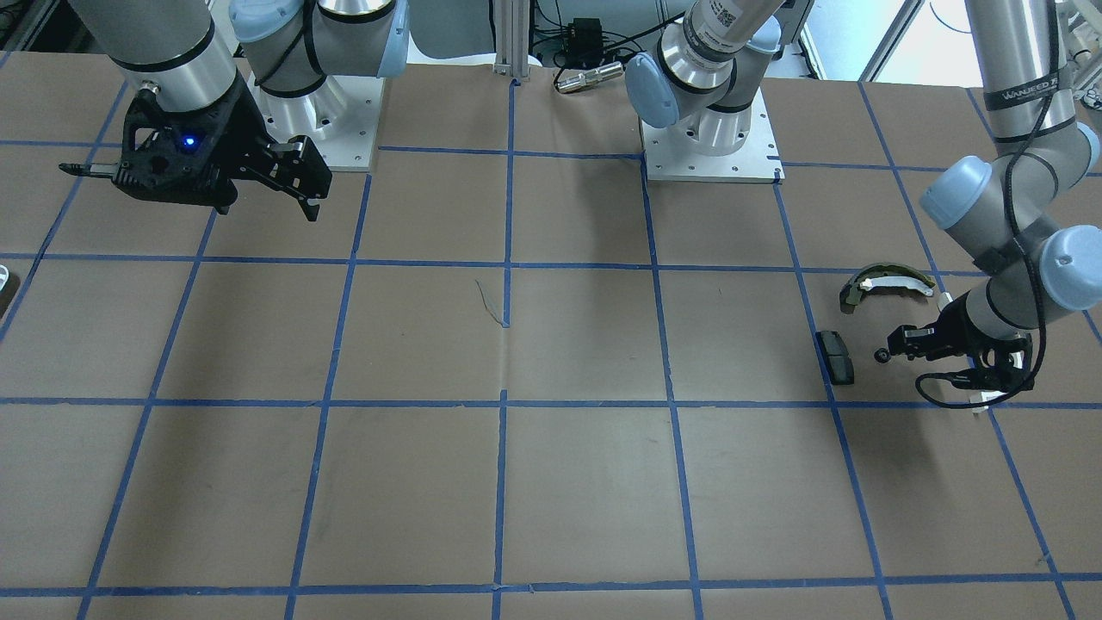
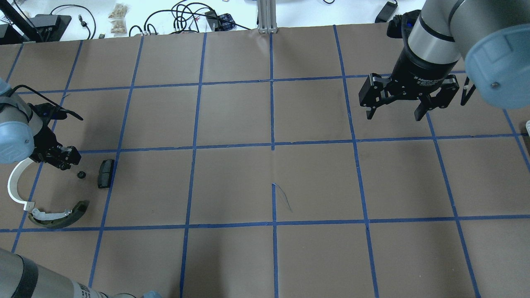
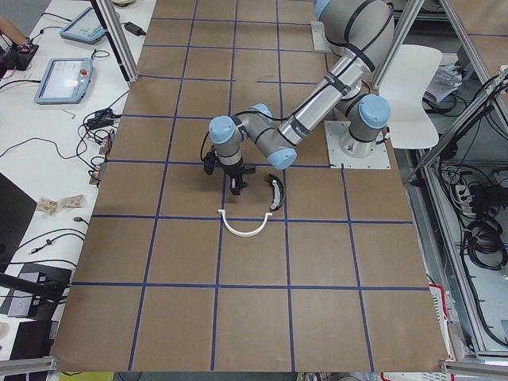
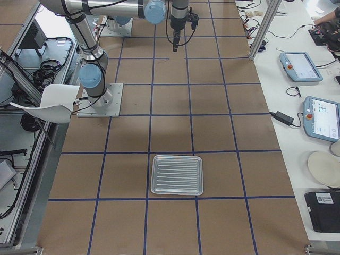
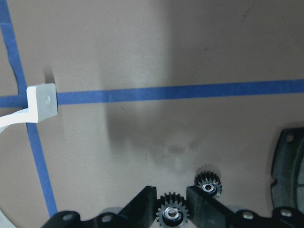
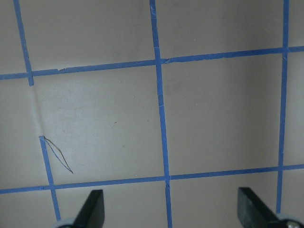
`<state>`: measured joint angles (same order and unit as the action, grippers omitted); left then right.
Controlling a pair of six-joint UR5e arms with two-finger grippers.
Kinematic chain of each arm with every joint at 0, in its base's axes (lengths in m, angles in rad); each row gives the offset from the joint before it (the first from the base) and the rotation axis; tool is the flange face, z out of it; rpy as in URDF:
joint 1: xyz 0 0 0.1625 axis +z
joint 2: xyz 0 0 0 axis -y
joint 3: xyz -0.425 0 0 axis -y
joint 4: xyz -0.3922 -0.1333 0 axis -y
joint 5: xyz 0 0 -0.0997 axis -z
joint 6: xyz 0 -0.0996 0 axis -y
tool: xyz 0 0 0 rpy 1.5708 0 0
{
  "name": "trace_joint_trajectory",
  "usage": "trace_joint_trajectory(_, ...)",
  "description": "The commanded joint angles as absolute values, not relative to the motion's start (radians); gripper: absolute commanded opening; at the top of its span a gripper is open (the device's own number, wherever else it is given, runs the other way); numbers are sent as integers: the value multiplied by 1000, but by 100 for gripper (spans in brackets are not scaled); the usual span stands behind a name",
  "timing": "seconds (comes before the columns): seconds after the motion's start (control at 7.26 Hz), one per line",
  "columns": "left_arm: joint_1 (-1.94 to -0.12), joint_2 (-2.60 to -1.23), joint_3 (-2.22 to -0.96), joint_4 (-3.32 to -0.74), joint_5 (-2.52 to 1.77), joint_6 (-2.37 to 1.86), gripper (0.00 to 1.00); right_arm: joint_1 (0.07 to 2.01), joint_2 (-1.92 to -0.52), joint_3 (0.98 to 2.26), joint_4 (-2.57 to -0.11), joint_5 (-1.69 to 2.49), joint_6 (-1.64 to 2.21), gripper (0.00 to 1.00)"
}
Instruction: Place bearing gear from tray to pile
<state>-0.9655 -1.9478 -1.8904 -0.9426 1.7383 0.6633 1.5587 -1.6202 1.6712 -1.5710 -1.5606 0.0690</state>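
My left gripper (image 2: 65, 159) is low over the table at the pile, opening around a small black bearing gear (image 5: 173, 214) between its fingers. A second small gear (image 5: 207, 183) lies on the paper just past the fingertips and also shows in the overhead view (image 2: 81, 174). Around it lie the black pad (image 2: 105, 173), the olive-and-white brake shoe (image 2: 62, 215) and the white half-ring arc (image 2: 14, 186). The metal tray (image 4: 177, 175) sits far off and looks empty. My right gripper (image 2: 393, 114) hangs open and empty above the table.
The table is brown paper with a blue tape grid. The two arm bases (image 1: 710, 138) stand at the robot's edge. Cables and tablets lie on the white bench (image 4: 297, 79) beyond the table edge.
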Motion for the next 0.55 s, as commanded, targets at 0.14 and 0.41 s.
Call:
trace_joint_trajectory(0.14, -966, -1922, -1867, -962, 1741, 670, 100, 1560, -1623, 1672, -1571, -1563, 69, 100)
trace_joint_trajectory(0.41, -991, -1853, -1779, -1177, 1683, 619, 100, 1559, -1623, 1674, -1571, -1565, 69, 100)
